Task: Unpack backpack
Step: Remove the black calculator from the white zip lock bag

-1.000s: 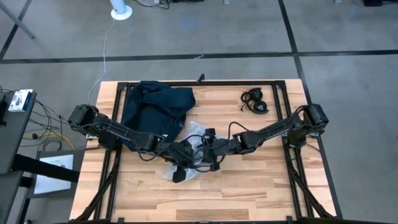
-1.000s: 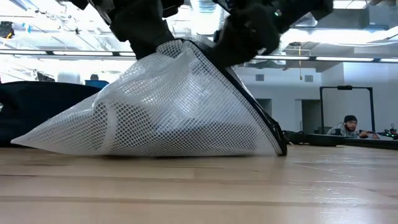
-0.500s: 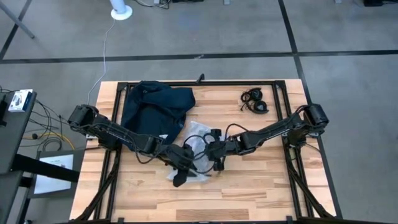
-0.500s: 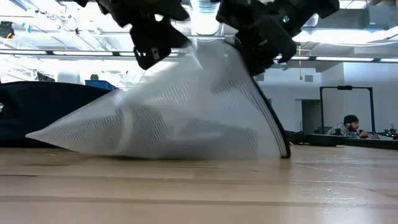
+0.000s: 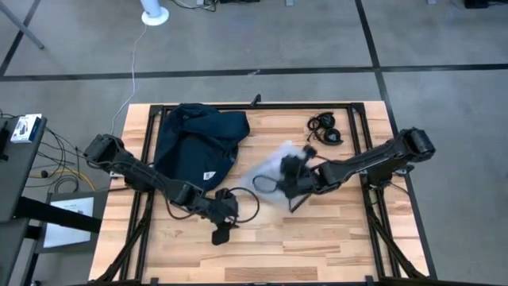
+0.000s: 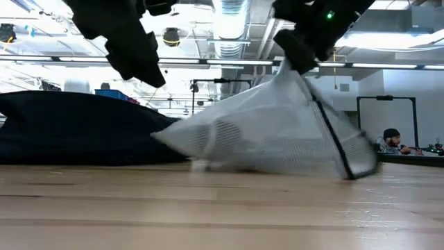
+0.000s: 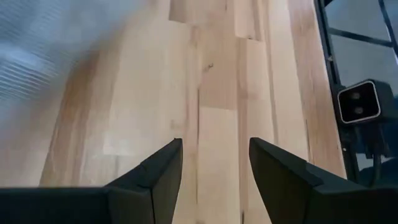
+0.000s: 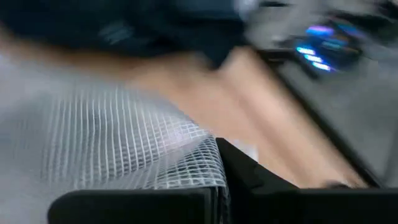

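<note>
A wooden counter (image 5: 333, 238) seen from above, with two dark robot arms reaching toward its middle. The backpack (image 5: 197, 144), a large soft dark navy bag, lies slumped on the counter's far left part; in the low view it is the dark mound (image 6: 76, 132) at the left. The right claw (image 5: 295, 176), just right of the backpack, is clenched on the top edge of a white mesh pouch (image 6: 270, 135), which hangs from it with its lower edge on the wood. The right wrist view shows the mesh (image 8: 118, 146) pressed against a dark finger. The left claw (image 5: 222, 226), near the backpack's front corner, is released, its two fingers spread above bare wood. A coiled black cable (image 5: 325, 129) lies well to the backpack's right, at the far edge.
</note>
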